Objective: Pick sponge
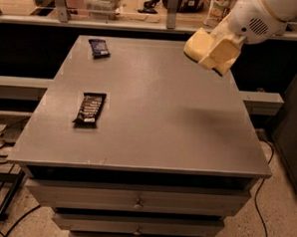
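We have the sponge in the air, up over the right side of the table and well clear of its top; a faint shadow on the grey surface below suggests how high it hangs. The gripper is closed on it: one yellowish pad lies flat against the sponge's right side, the other finger is hidden behind it, and most of the foam sticks out to the left. We judge the pick nearly done, with only a clean lift left to finish. Since the foam is soft and held near one end, we want a firm, even squeeze and a slow, straight rise, with no sharp wrist turn that could let the free end flop or slip out. For room, we are well off. The two dark bars, one at the far left and one nearer the left edge, lie well apart from the sponge. The table's right edge is near beneath us, so a dropped sponge might go over the side. The rail behind the table sits well beyond the gripper, but we should still go up, not back.
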